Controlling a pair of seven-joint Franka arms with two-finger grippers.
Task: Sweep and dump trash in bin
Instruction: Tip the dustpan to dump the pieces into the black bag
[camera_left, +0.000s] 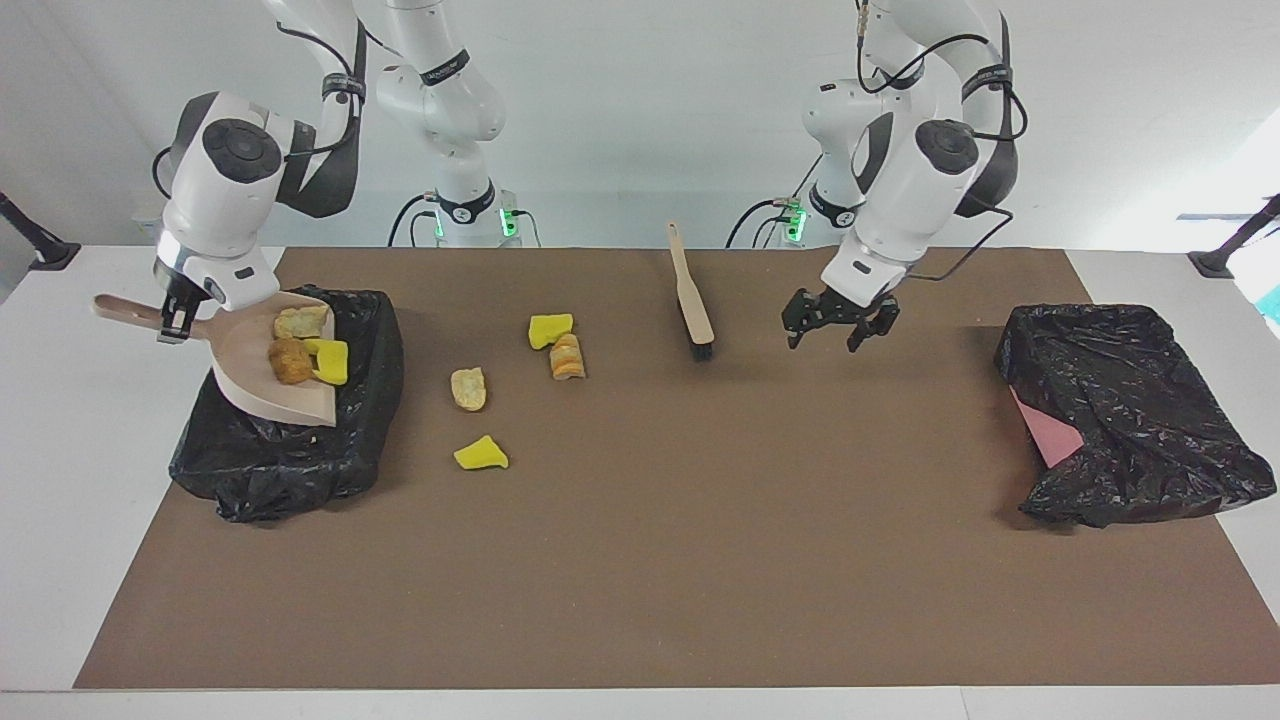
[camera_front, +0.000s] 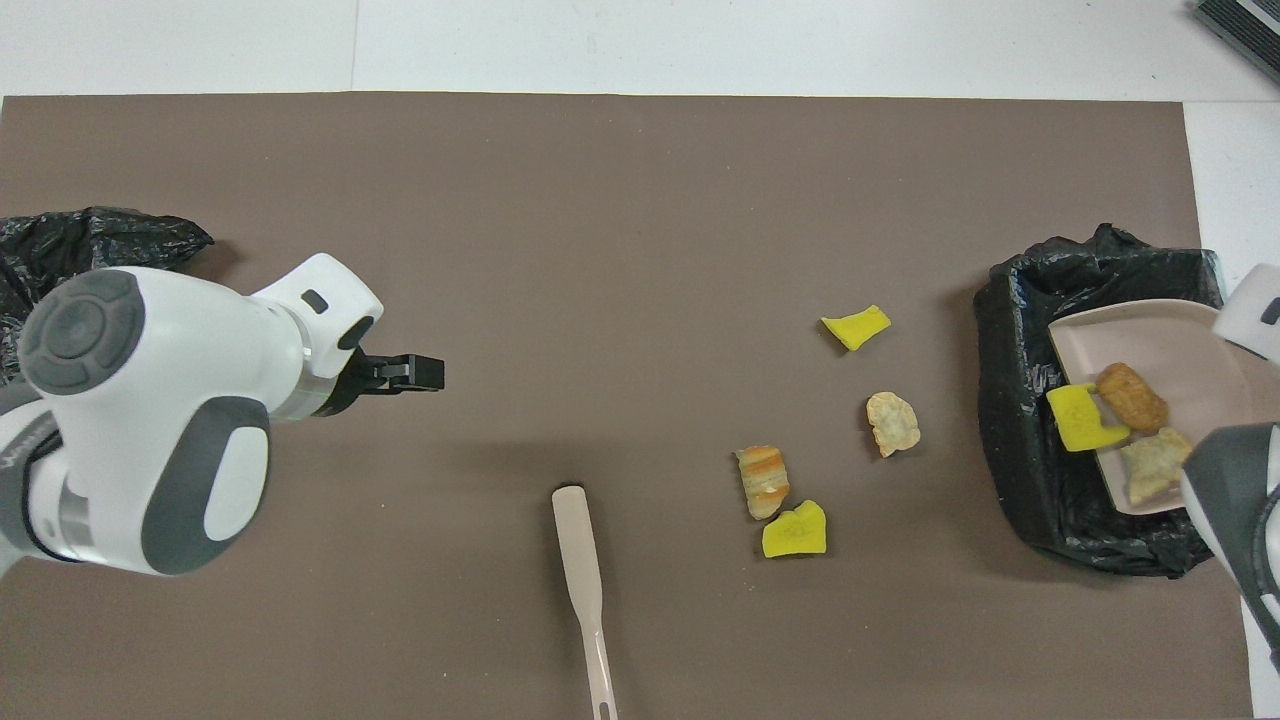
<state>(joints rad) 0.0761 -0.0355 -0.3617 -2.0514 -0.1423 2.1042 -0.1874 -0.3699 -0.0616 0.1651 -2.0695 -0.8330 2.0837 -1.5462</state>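
Dustpan (camera_left: 262, 375) held by its handle in the right gripper (camera_left: 176, 322), middle left of the facing view, tilted over the black-lined bin (camera_left: 300, 450). Three scraps (camera_left: 305, 350) sit on it. Four scraps (camera_left: 520, 385) lie on the brown mat (camera_left: 640, 560), centre-left. Brush (camera_left: 692, 295) lies at upper centre. Left gripper (camera_left: 838, 322) hangs spread wide beside it, empty. A second bin (camera_left: 1130, 420) sits at middle right.

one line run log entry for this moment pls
right pincer: holds dustpan with three scraps over bin | left pincer: open, over mat | brush: lying free | four scraps on mat
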